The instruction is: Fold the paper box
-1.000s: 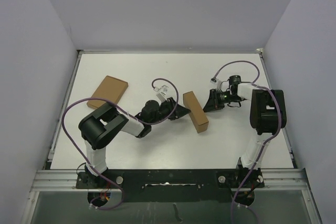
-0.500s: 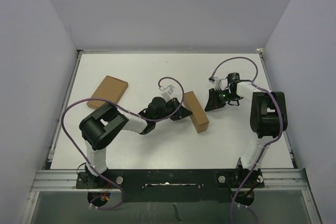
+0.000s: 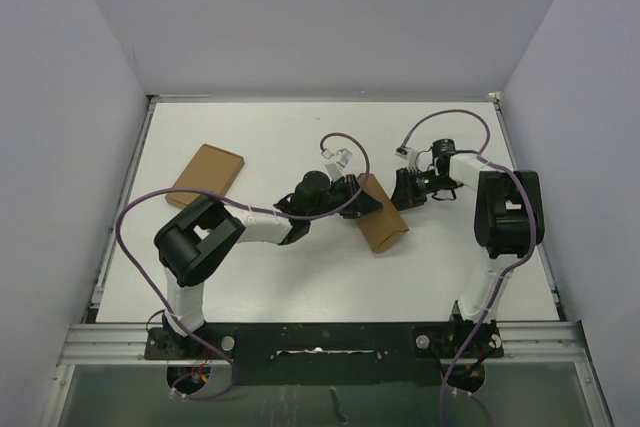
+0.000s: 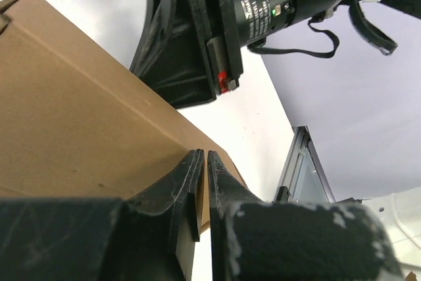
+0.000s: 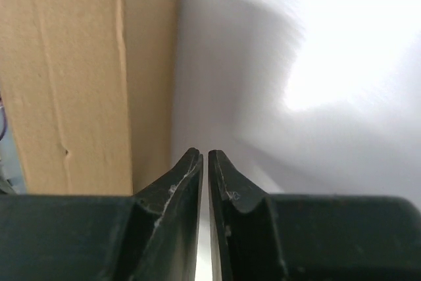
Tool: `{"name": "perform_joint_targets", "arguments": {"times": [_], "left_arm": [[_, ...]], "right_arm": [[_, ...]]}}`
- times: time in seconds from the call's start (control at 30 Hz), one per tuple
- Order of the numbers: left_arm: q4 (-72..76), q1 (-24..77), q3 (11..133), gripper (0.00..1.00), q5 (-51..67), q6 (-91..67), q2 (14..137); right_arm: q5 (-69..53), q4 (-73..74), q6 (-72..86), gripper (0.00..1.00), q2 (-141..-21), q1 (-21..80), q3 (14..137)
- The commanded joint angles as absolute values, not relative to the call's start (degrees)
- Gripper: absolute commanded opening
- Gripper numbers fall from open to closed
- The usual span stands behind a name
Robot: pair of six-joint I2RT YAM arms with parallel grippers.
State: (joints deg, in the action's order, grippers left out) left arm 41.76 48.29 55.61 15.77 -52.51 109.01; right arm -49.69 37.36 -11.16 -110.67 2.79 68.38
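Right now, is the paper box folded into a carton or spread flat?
Folded: the paper box is a narrow carton with raised faces and creased edges, not a sheet.

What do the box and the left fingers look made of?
Box: brown cardboard, matt and uncoated, going by the fibrous face and a sharp fold line along it. Left fingers: probably moulded black plastic with a dull finish and pale scuff marks. Coated metal can't be ruled out.
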Motion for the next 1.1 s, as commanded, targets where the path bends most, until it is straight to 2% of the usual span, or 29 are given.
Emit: {"name": "perform_joint_targets", "arguments": {"times": [0.0, 0.2, 0.33, 0.47, 0.53, 0.6, 0.7, 0.73, 0.8, 0.83, 0.97, 1.07], "left_arm": [[42.1, 48.51, 59.48, 0.07, 17.5, -50.98, 112.18], [41.15, 47.81, 64.81, 0.08, 20.25, -50.76, 115.74], [37.27, 47.46, 67.17, 0.1, 19.77, -46.22, 113.09], [27.18, 47.07, 66.49, 0.25, 15.44, -35.11, 106.54], [24.01, 45.63, 64.29, 0.36, 13.46, -30.66, 102.77], [21.73, 43.02, 61.55, 0.5, 12.9, -27.6, 98.25], [19.21, 37.14, 57.81, 0.66, 14.6, -25.94, 90.16], [15.61, 33.36, 57.68, 0.74, 16.09, -25.32, 85.72], [9.64, 29.43, 58.88, 0.92, 16.16, -22.94, 80.75], [6.88, 27.77, 59.67, 0.97, 15.12, -21.8, 78.22], [-2.68, 22.26, 63.45, 0.98, 11.7, -19.3, 68.92], [-11.55, 17.63, 69.18, 0.98, 11.05, -19.34, 64.56]], "right_arm": [[-41.87, 38.01, -13.08, 0.13, -104.72, -2.66, 70.25], [-37.88, 38.04, -17.25, 0.15, -99.31, -6.64, 70.21], [-38.67, 37.25, -21.84, 0.17, -93.63, -7.51, 68.83], [-39.71, 36.07, -26.19, 0.22, -86.88, -7.96, 67.28], [-40.15, 34.71, -28.9, 0.3, -82.91, -8.42, 66.11], [-40.66, 32.56, -31.59, 0.42, -78.5, -9.13, 64.4], [-40.96, 27.24, -34.18, 0.77, -70.54, -10.15, 61.22], [-40.79, 24.55, -33.13, 0.99, -67.54, -10.97, 60.39], [-40.3, 27.3, -30.32, 0.98, -67.67, -11.51, 64.13], [-39.37, 30.39, -27.81, 0.98, -68.82, -11.78, 67.71], [-41.87, 40.83, -21.9, 0.98, -72.73, -14.29, 82.01], [-42.17, 41.74, -16.16, 0.98, -72.27, -15.62, 88.41]]}}
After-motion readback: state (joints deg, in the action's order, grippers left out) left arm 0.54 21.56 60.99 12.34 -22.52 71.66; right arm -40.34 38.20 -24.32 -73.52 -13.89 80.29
